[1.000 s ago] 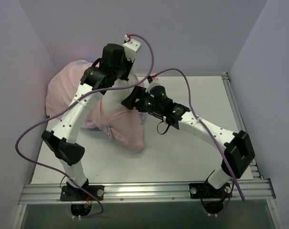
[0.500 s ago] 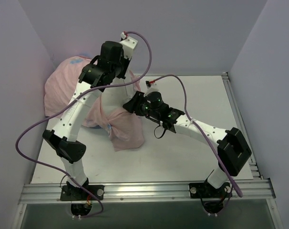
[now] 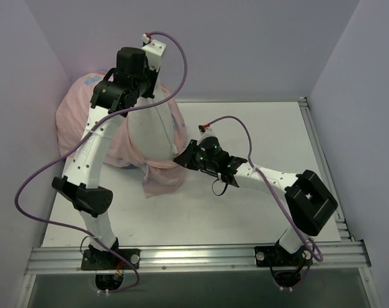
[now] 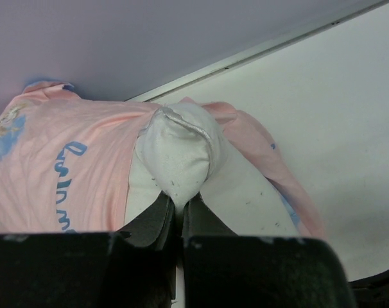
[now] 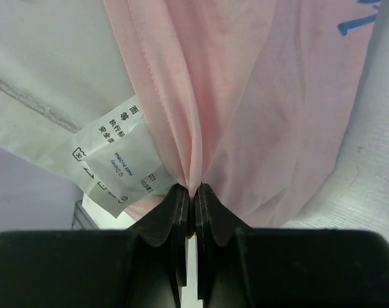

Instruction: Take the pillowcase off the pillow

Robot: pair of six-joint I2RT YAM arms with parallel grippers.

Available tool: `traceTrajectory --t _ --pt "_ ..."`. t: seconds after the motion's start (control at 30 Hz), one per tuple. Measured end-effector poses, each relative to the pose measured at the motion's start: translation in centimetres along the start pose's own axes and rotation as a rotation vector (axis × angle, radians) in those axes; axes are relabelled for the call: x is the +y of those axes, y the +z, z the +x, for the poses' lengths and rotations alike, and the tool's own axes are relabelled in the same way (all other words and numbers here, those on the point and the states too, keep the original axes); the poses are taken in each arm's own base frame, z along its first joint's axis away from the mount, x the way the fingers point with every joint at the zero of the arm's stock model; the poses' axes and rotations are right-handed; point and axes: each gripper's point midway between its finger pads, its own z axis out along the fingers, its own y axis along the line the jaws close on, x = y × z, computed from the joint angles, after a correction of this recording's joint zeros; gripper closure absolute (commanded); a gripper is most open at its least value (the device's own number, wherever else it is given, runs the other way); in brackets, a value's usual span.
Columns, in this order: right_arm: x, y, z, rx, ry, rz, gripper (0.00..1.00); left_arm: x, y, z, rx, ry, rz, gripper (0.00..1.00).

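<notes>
Right wrist, right pincer [image 5: 194, 192] clamping pillowcase [image 5: 259, 96] beside Chinese-printed care label [image 5: 114, 154], left pincer [image 4: 179, 205] nipping pillow [image 4: 178, 154] corner.

Left arm [image 3: 95, 144] and right arm [image 3: 271, 178] are showing white links with chunky black joint housings [image 3: 313, 204]. Purple cable [image 3: 29, 189] is looping along each, leaving a white connector [image 3: 153, 47] at 11 o'clock. Green LEDs [image 3: 201, 154] are glowing on the right wrist. Fingers [image 4: 153, 224] are reading matte black. Black base plates [image 3: 111, 258] at 7 and 5 o'clock are carrying silver screws [image 3: 135, 258].

The top camera looks down from behind my bases over the whole table [image 3: 246, 212]. My wrist cameras peer close along my fingers [image 4: 149, 224], sharing its pillow [image 4: 178, 154] and pillowcase [image 5: 246, 96].
</notes>
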Motion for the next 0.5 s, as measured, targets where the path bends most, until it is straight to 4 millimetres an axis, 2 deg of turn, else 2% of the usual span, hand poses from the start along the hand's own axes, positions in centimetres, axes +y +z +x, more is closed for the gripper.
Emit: traceTrajectory --t 0.13,0.3,0.4,0.5 --pt "-1.3 1.2 -1.1 -0.002 0.032 -0.048 1.00 0.1 -0.8 -0.2 0.004 -0.019 0.022 0.98" --pt "-4.1 4.4 -4.8 -0.043 0.080 -0.089 1.00 0.2 -2.0 0.1 0.027 -0.027 0.043 0.98" --pt "-4.0 6.1 -5.9 -0.043 0.095 -0.137 1.00 0.5 -2.5 0.1 0.032 -0.027 0.041 0.98" --pt "-3.2 6.8 -6.0 -0.024 0.110 -0.195 1.00 1.3 -3.1 0.2 0.033 -0.028 0.030 0.98"
